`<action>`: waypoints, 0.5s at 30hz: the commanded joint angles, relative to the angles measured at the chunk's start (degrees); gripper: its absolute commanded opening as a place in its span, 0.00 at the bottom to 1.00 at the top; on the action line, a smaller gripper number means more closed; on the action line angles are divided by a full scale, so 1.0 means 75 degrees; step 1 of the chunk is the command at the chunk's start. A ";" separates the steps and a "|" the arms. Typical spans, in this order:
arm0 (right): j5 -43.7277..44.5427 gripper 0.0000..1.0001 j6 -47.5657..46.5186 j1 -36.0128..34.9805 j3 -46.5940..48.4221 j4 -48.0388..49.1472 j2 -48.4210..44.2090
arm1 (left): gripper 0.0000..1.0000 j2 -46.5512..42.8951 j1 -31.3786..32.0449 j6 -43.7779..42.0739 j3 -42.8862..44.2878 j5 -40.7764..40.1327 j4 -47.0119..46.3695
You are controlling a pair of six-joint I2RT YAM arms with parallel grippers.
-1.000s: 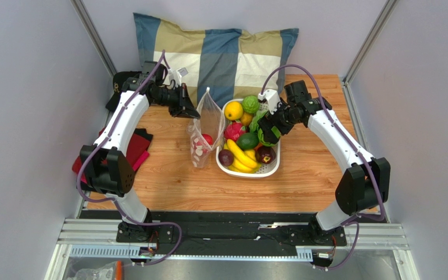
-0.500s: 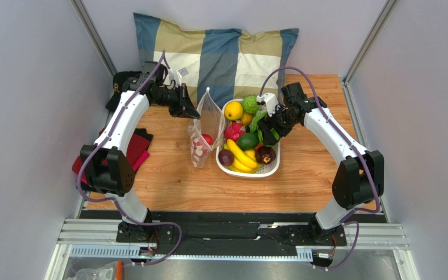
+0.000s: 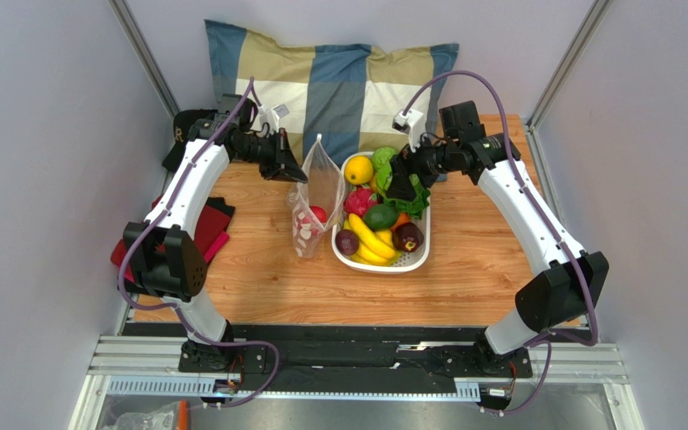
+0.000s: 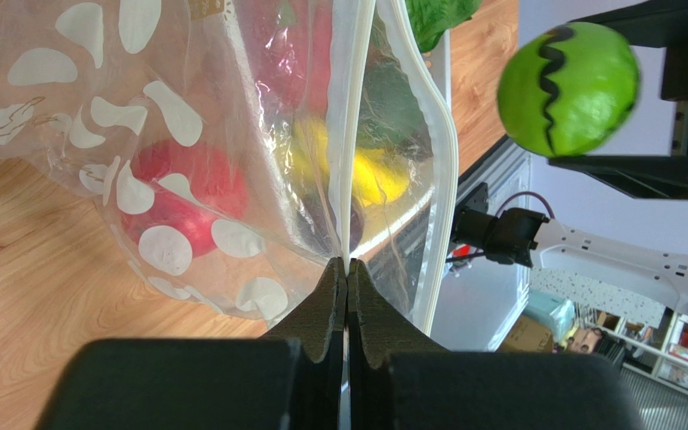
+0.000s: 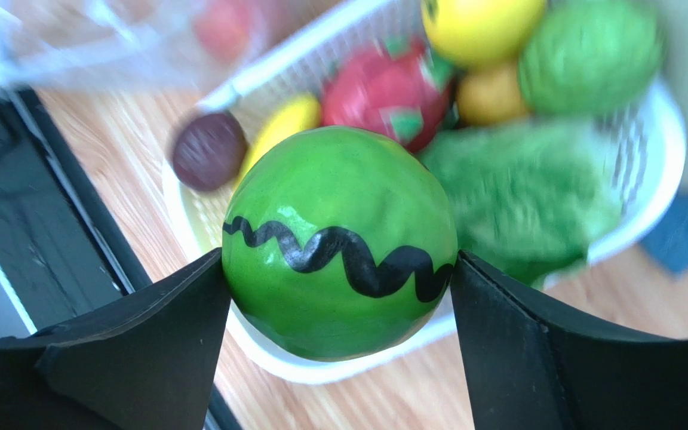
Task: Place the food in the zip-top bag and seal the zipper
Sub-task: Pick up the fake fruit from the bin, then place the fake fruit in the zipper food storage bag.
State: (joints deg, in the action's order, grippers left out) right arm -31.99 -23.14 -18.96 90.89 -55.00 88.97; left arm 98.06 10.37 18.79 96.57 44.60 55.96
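Holding the pouch up by one lip is your left arm's whole job here. The left gripper (image 4: 347,269) has its jaws pressed together on the zipper (image 4: 354,134). The zip-top bag (image 3: 316,199) hangs below them, its spotted lower half slumped on the wooden table (image 3: 258,287). The other lip bows away from the pinched one, so the mouth gapes just to one side of those jaws. Hold that pinch firm and steady. The film is thin, glossy and crinkled, printed with white ovals, and I judge it will fold shut if you let it slacken. A red apple (image 4: 191,193) sits deep inside, well below the jaws.

On your right, the right gripper (image 5: 339,269) has its two dark fingers clamped on a round green fruit (image 5: 339,188). It looks like smooth, hard plastic with a black wavy line around it. It hangs above the white slotted basket (image 3: 383,267), with the ruffled lettuce (image 5: 518,188) and the avocado (image 5: 482,22) beneath the jaws.

Carry the fruit across until it is directly above the gap between the lips. Lower it past the rim, and only then let go. A slick ball dropped on the ridge would likely roll off, or knock the lip out of your left jaws.
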 commanded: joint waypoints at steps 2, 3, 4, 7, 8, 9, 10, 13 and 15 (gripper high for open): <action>-0.1441 0.62 0.1055 -0.0822 0.1004 0.1774 0.0113 | 0.00 -0.0008 0.0023 -0.0126 0.0178 0.0065 0.0096; -0.1593 0.62 0.1231 -0.0974 0.1052 0.2046 0.0160 | 0.00 0.0015 0.0023 -0.0149 0.0178 0.0054 0.0097; -0.1629 0.63 0.1372 -0.1301 0.1076 0.2315 0.0231 | 0.00 0.0003 0.0023 -0.0149 0.0166 0.0077 0.0097; -0.1606 0.64 0.1502 -0.1934 0.1299 0.2775 0.0652 | 0.00 0.0003 0.0023 -0.0149 0.0190 0.0135 0.0108; -0.1618 0.64 0.1538 -0.2053 0.1334 0.2891 0.0769 | 0.00 0.0003 0.0023 -0.0149 0.0190 0.0147 0.0097; -0.1641 0.64 0.1503 -0.2147 0.1404 0.2904 0.1002 | 0.00 -0.0008 0.0023 -0.0161 0.0201 0.0147 0.0108; -0.1630 0.64 0.1410 -0.2310 0.1416 0.2858 0.1109 | 0.00 -0.0020 0.0023 -0.0161 0.0190 0.0159 0.0120; -0.1255 0.66 0.0929 -0.2440 0.1183 0.2635 0.1461 | 0.00 -0.0090 0.0023 -0.0184 0.0120 0.0264 0.0108; -0.0835 0.68 0.0684 -0.2441 0.1088 0.2506 0.1625 | 0.00 -0.0126 0.0023 -0.0196 0.0085 0.0334 0.0097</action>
State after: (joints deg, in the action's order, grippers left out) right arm -42.17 -14.72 -37.54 99.66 -36.86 98.87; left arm 98.17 10.37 18.65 96.57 45.08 56.42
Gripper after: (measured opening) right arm 0.851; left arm 0.008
